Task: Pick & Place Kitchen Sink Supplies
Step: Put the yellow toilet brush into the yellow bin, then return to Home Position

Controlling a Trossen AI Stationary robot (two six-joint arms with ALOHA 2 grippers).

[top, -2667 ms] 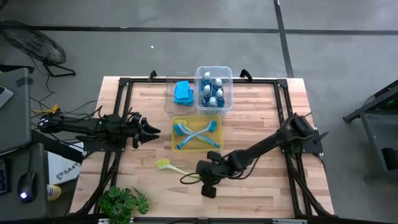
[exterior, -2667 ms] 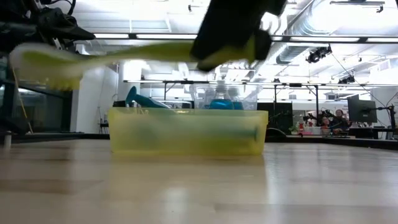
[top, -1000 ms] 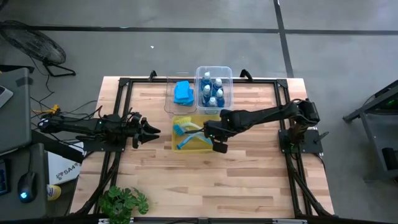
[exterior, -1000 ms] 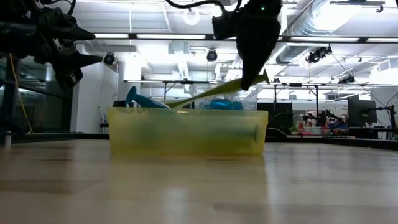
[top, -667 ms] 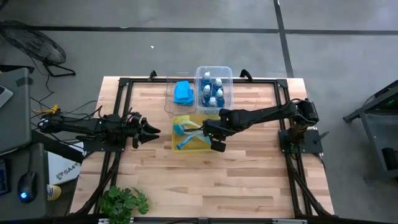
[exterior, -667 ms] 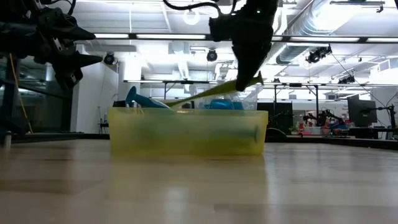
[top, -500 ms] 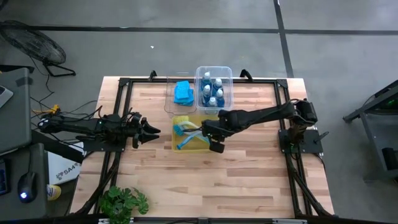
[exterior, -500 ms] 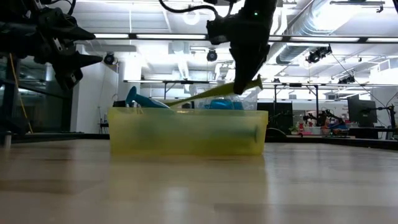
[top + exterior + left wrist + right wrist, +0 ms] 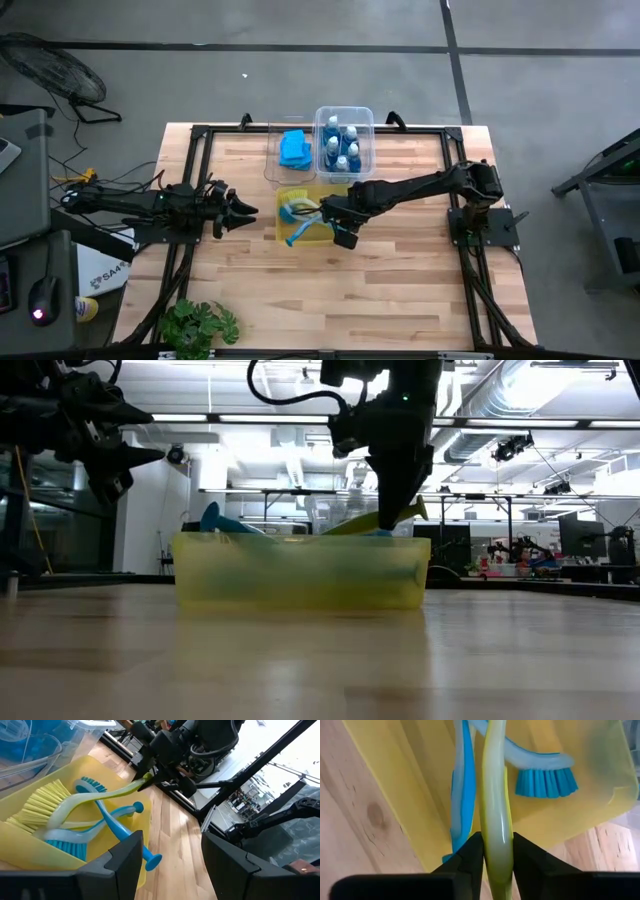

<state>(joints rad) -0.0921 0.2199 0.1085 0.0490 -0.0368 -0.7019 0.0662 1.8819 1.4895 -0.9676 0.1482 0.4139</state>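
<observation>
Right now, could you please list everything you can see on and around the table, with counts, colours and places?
Dish brushes: four; two blue crossed in the yellow bin, one yellow-green in the bin with them, one yellow-green held over them.
Yellow bin: one, table centre.
Sponges: blue, count unclear, in a clear bin at the far edge.
Bottles: several, blue liquid, white caps, in a second clear bin beside it.
Plant: one, green, near left corner.
Table: one, wooden.
Left hand: open, left of the yellow bin.
Right hand: shut on one yellow-green brush's handle.
</observation>
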